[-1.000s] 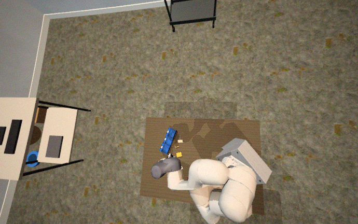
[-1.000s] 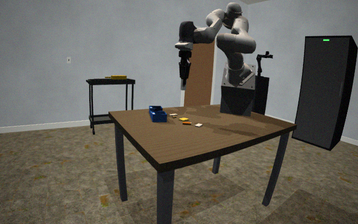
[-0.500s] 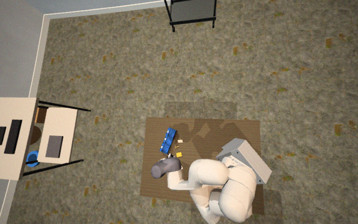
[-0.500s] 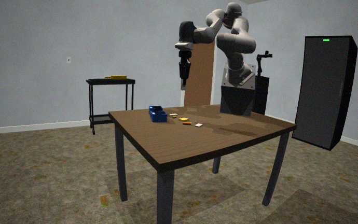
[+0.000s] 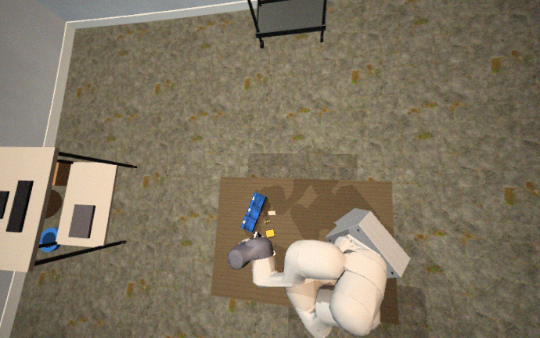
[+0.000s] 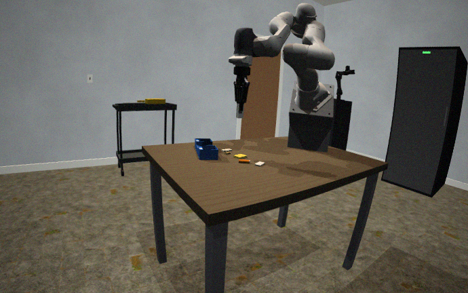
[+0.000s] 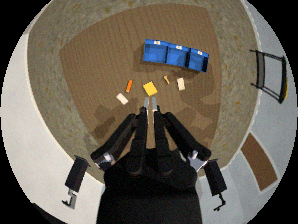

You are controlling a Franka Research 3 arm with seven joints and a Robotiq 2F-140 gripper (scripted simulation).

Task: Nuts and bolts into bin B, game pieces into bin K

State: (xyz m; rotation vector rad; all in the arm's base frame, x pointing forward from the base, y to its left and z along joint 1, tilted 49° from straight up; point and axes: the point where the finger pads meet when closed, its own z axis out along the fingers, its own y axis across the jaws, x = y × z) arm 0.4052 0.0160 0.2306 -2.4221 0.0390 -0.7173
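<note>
Gripper [image 5: 256, 235] [image 6: 239, 112] [image 7: 150, 102], clenched on nothing, hangs above the table [image 5: 235, 278] [image 6: 207, 186] [image 7: 100, 60]; best to open, centre over the small brass-coloured piece [image 5: 267, 221] [image 6: 227, 152] [image 7: 167, 80], descend straight, avoiding the blue bins [image 5: 253, 212] [image 6: 207, 153] [image 7: 177, 56]

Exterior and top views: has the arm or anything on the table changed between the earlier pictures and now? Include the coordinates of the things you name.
Nothing visibly changed. The gripper [image 5: 256, 235] [image 6: 239, 114] [image 7: 150, 102] hangs over the table in the same place, with nothing taken hold of or let go. The three joined blue bins [image 5: 247, 228] [image 6: 208, 154] [image 7: 155, 51], the yellow square piece [image 5: 270, 233] [image 6: 240, 156] [image 7: 150, 89] and the orange piece [image 6: 244, 161] [image 7: 129, 86] stayed put.
</note>
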